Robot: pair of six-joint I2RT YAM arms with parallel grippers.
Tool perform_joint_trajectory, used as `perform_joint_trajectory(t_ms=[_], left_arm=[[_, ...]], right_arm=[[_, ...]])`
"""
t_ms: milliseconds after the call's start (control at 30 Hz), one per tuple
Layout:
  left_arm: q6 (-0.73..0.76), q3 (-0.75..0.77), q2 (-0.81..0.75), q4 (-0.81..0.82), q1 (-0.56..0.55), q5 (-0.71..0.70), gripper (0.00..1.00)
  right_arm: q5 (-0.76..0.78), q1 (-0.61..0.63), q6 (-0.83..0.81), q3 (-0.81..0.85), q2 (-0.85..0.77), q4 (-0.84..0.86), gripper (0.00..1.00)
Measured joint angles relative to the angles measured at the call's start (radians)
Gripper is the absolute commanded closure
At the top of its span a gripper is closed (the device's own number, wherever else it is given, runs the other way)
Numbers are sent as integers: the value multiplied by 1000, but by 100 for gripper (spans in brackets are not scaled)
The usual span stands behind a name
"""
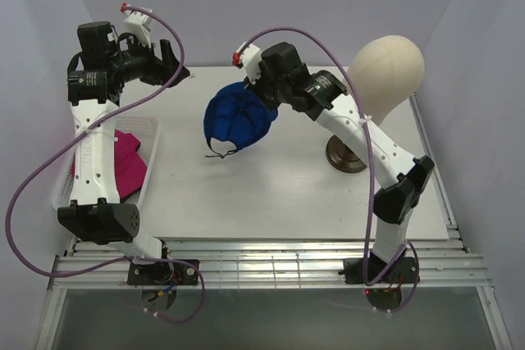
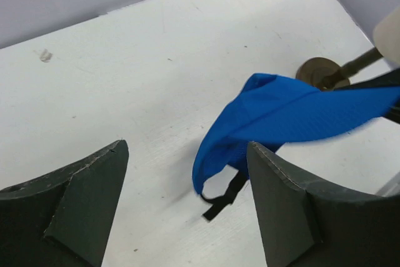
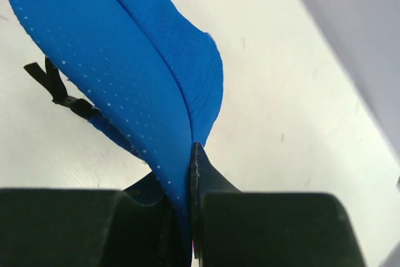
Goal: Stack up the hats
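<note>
Blue cap [image 1: 236, 119] is what matters here, and the right gripper [image 1: 262, 94] has it. In the right wrist view the two fingers are pressed together on a fold of the blue fabric, so this gripper [image 3: 194, 154] is clenched on the cap [image 3: 125, 60].

From the pinch the cap hangs away toward the left and the near side. Its long axis runs from the fingers down to the black strap at its low end. Whether the strap touches the table [image 1: 271, 194] I cannot tell.

Further out to the left, the left gripper [image 1: 176, 71] stands at the far left corner with its fingers spread and nothing between them. In its own view the cap [image 2: 281, 117] lies ahead and to the right of the gripper [image 2: 186, 148], apart from it.

A pink cap [image 1: 123, 157] lies in the white basket [image 1: 153, 149] under the left arm, well apart from the blue one. The mannequin head [image 1: 390, 67] is on the other side, near the right arm. I think the blue cap must travel left to meet the pink one, so the left arm is the nearer helper. I see no other hats.
</note>
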Motion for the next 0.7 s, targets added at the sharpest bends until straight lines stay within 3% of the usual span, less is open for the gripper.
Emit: perform_joint_trajectory(t_ms=[133,167,200,367,400,567,700], left_arm=[[23,17,-3,-2,0,-76,26],[27,14,-3,-2,0,-83,43],[29,8,-4,-4,0,-89,50],[76,-114,-53,2,-5,-5,69],[83,-164,-75,9,-20,23,77],[100,-465,-198,121,-272,56,75],[97,-529,-180,175,-483,-22,75]], right_arm=[[72,-90,168,103,124,-224,92],[80,-93,197,103,139,-261,92],[93,-93,220,103,148,-289,92],[86,-103,336,98,119,-313,92],[75,-115,362,84,98,-292,92],[58,-174,468,0,-37,-192,92],[61,-178,527,-1,-106,-111,92]])
